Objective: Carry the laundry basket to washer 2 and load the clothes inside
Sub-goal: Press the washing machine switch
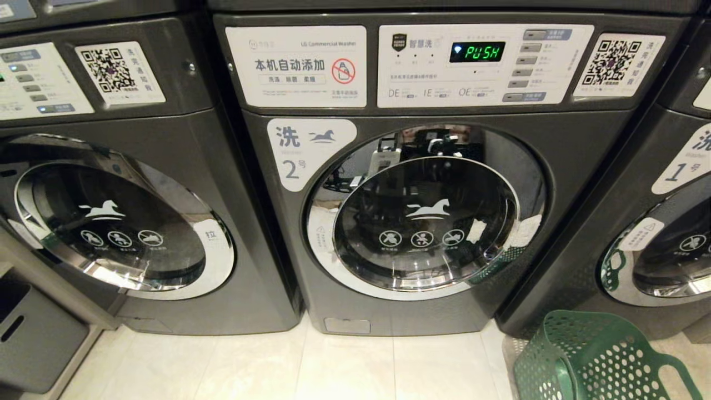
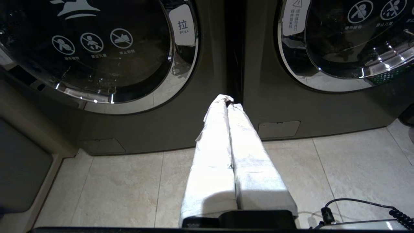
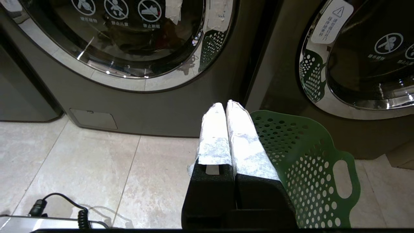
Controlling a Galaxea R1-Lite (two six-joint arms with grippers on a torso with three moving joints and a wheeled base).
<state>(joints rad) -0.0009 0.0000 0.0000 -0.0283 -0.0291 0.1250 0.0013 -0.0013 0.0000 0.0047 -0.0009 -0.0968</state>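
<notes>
Facing washer 2 [image 1: 389,222], door closed. Laundry basket [image 1: 594,361] on floor to my right, before washer 1 [image 1: 655,233]. My left gripper [image 2: 228,101] and right gripper [image 3: 226,105] both pinched together, empty.

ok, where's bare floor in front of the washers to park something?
Bare tile in front of washer 2, running toward the left-hand machine. Crowded at right: the laundry basket sits below washer 1. Grey panel blocks far left.

Washer 2 [image 1: 422,222] has matt grey panels and a glossy chrome-rimmed glass door; the laundry basket [image 1: 594,361] looks like smooth perforated plastic; floor tiles [image 1: 344,366] seem polished stone.
</notes>
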